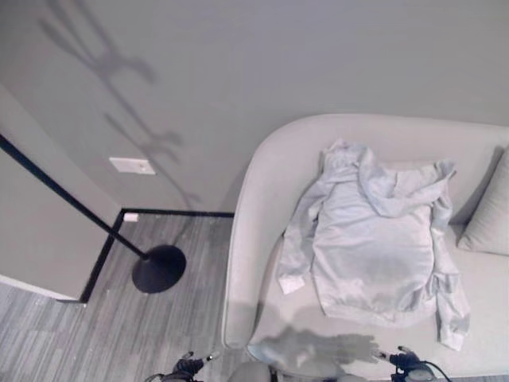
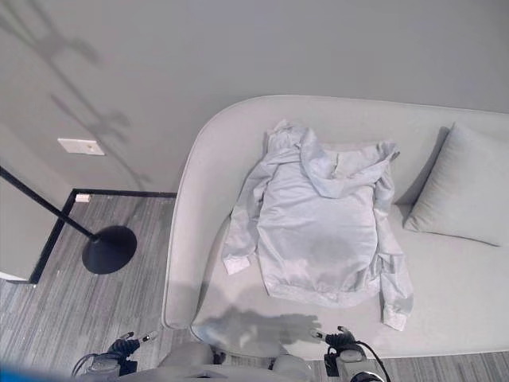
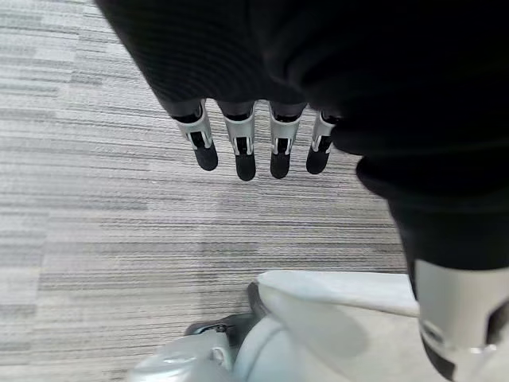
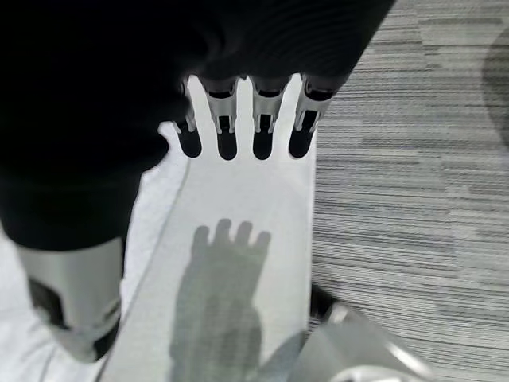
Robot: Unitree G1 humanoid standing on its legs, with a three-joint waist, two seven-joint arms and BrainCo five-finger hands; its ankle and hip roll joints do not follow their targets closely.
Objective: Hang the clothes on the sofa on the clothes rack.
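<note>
Nearest the camera are the two hands, low at the robot's sides. The left hand hangs over the grey wood-grain plank floor with its fingers straight, a little apart and holding nothing. The right hand is likewise relaxed and empty, its straight fingers hovering over the front edge of the seat of the pale grey curved fabric sofa.

Further out, the light blue-grey hooded sweatshirt lies face down and spread flat across the seat and backrest, sleeves trailing at each side, well apart from both hands. A grey square cushion leans just beside it. To the robot's left stands the black pole clothes rack with a round base.

No grasp has begun; the task looks to be at its start. The next move calls for reaching forward and gathering the sweatshirt near its hood or shoulders.
</note>
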